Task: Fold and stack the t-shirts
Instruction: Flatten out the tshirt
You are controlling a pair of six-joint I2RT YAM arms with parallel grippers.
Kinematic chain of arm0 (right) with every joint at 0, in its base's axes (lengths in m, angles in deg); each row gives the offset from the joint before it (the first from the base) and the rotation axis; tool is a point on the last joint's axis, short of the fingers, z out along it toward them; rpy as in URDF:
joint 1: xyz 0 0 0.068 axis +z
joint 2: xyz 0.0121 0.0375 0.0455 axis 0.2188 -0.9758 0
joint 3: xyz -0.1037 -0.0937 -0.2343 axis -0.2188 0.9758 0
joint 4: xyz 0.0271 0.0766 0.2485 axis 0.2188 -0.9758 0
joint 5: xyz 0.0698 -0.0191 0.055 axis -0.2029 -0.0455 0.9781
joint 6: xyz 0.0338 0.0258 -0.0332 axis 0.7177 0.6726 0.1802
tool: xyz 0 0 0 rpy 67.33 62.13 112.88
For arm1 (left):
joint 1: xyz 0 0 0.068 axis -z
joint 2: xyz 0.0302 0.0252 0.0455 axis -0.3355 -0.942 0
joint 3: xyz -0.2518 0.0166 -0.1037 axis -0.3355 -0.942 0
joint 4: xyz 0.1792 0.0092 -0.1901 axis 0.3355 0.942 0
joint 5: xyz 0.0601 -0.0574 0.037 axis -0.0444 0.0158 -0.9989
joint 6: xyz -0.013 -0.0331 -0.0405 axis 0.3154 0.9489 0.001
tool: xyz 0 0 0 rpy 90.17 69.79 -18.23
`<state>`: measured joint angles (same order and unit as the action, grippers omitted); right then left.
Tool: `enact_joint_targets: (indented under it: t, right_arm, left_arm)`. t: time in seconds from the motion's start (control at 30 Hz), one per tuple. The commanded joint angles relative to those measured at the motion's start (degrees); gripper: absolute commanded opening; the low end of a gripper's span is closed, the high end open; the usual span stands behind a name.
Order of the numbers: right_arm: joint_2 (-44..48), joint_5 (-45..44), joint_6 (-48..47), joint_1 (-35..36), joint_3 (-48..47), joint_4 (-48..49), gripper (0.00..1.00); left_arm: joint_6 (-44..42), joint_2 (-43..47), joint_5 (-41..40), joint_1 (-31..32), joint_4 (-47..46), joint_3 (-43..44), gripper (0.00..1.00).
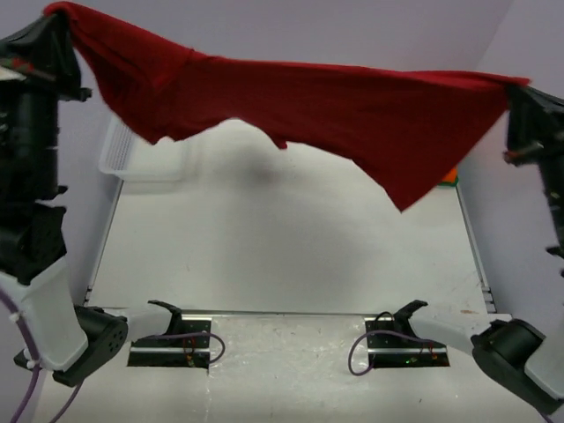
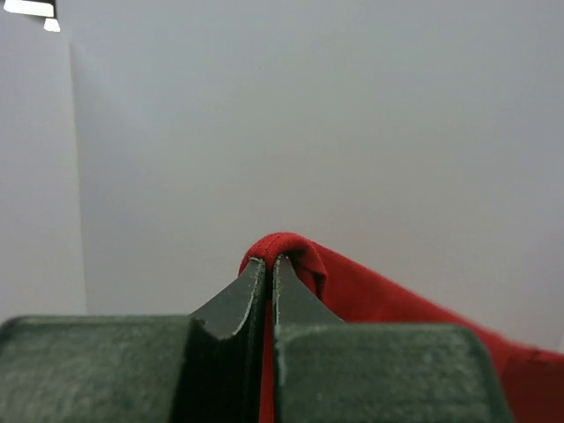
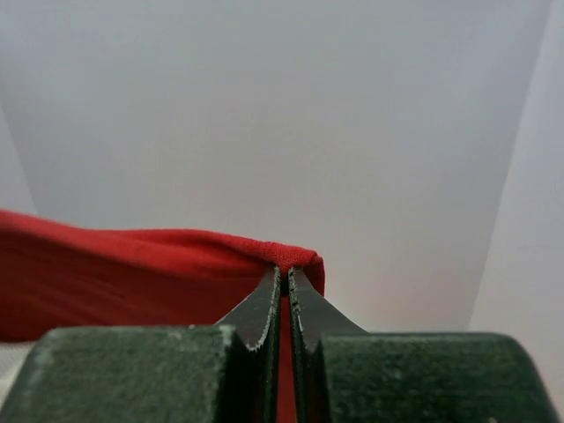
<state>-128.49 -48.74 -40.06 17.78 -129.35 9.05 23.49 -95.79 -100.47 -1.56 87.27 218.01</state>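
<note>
— Where is the dark red t-shirt?
— It is strung across the top of the overhead view, clear of the table. It runs from the upper left corner to the upper right edge, and its lowest flap hangs right of centre.

— And the left hand?
— It sits in the upper left corner of the overhead view. Its fingers are pinched together on a corner of the shirt, and the hem curls over the tips.

— The right hand?
— It is at the upper right edge, clamped the same way on the shirt's other end.

— Anything below?
— A white mesh basket stands at the table's upper left, partly behind the hanging cloth. A sliver of orange cloth shows at the right edge, beside the lowest flap.
</note>
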Motion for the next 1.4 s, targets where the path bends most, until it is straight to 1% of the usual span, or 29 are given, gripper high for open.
enact_joint_targets:
  t: [0.0, 0.1, 0.17, 0.2, 0.3, 0.37, 0.4, 0.47, 0.53, 0.57, 0.63, 0.67, 0.7, 0.77, 0.93, 1.0, 1.03, 1.07, 1.1, 1.17, 1.2, 1.23, 1.27, 1.37]
  right_arm:
    - [2.47, -2.05, -1.33, 0.35, 0.71, 3.39, 0.0]
    - [1.51, -3.44, -1.94, 0.43, 1.06, 6.2, 0.0]
    - [0.02, -5.55, -3.78, 0.35, 3.95, 11.88, 0.0]
    - [-1.03, -6.26, -4.75, 0.35, 4.57, 13.23, 0.0]
    - [-7.79, -6.79, -6.07, -1.4, 2.57, 15.7, 0.0]
    - [-12.89, -5.13, -4.5, -5.35, 0.37, 16.66, 0.0]
    - [-14.47, -2.6, -2.66, -6.93, -0.42, 16.84, 0.0]
    - [-19.04, -1.87, -2.03, -10.35, -2.1, 19.03, 0.0]
    - [-22.12, 0.41, -0.72, -12.47, -4.8, 19.83, 0.0]
    - [-25.44, 1.29, -0.36, -14.49, -6.04, 19.83, 0.0]
    - [-28.54, 2.96, 0.08, -16.78, -9.56, 19.83, 0.0]
    - [-31.51, 3.05, -0.01, -17.23, -10.7, 19.66, 0.0]
    - [-32.58, 2.88, -0.44, -17.49, -12.28, 19.57, 0.0]
    - [-34.34, 3.84, -0.27, -18.81, -13.08, 19.57, 0.0]
    - [-32.95, 4.54, 0.16, -19.16, -12.47, 18.26, 0.0]
    - [-30.32, 5.16, 1.13, -18.9, -11.77, 16.33, 0.0]
    - [-28.92, 4.73, 1.31, -18.12, -10.81, 15.97, 0.0]
    - [-27.34, 4.11, 0.18, -17.33, -7.58, 15.62, 0.0]
    - [-23.41, 2.72, -0.79, -14.79, -5.55, 15.87, 0.0]
    - [-19.25, -1.23, -2.99, -11.88, 0.67, 16.58, 0.0]
    - [-15.32, -2.12, -3.26, -9.43, 2.1, 16.67, 0.0]
    - [-13.45, -2.65, -3.17, -8.36, 3.25, 16.58, 0.0]
    - [-11.95, -3.01, -2.74, -7.48, 3.87, 16.06, 0.0]
    - [-7.03, -5.29, -3.7, -3.35, 2.91, 13.42, 0.0]
  left_arm:
    - [1.27, -0.37, 3.86, -0.03, -2.5, 4.64, 0.0]
    - [0.57, -2.73, 1.84, -0.03, -4.78, 4.64, 0.0]
    - [-0.22, -4.93, 1.67, -0.03, -6.1, 4.12, 0.0]
    - [-0.31, -7.47, 1.4, -0.03, -6.54, 4.03, 0.0]
    - [-2.42, -12.75, -0.18, -0.03, -8.83, 3.68, 0.0]
    - [-4.44, -15.22, -1.41, -0.29, -11.63, 3.06, 0.0]
    - [-4.71, -17.66, -1.41, -0.9, -13.12, 3.24, 0.0]
    - [-5.68, -20.31, -1.33, -1.87, -14.36, 3.76, 0.0]
    - [-6.2, -23.65, 0.07, -3.35, -16.73, 4.12, 0.0]
    - [-6.47, -25.49, 0.25, -3.8, -18.13, 3.86, 0.0]
    - [-6.38, -27.87, 1.21, -5.73, -21.39, 5.34, 0.0]
    - [-6.29, -31.02, 1.57, -6.26, -22.01, 6.74, 0.0]
    - [-6.29, -32.61, 2.88, -7.22, -22.01, 10.76, 0.0]
    - [-5.86, -35.6, 3.68, -8.28, -22.19, 13.77, 0.0]
    - [-5.68, -31.24, 4.74, -8.55, -22.11, 10.45, 0.0]
    - [-4.89, -28.78, 4.83, -8.55, -21.31, 7.56, 0.0]
    - [-4.71, -25.8, 4.83, -8.55, -21.22, 6.33, 0.0]
    - [-4.36, -24.3, 5.0, -8.55, -20.79, 3.96, 0.0]
    - [-3.49, -22.97, 5.18, -8.55, -20.0, 3.25, 0.0]
    - [-2.08, -19.11, 5.79, -8.46, -17.37, 1.49, 0.0]
    - [-1.2, -17.44, 6.84, -8.46, -17.1, 0.17, 0.0]
    - [0.81, -13.6, 7.81, -8.38, -17.09, -1.32, 0.0]
    - [1.35, -11.56, 8.51, -8.29, -17.09, -4.03, 0.0]
    - [2.58, -5.4, 9.66, -8.02, -14.82, -5.38, 0.0]
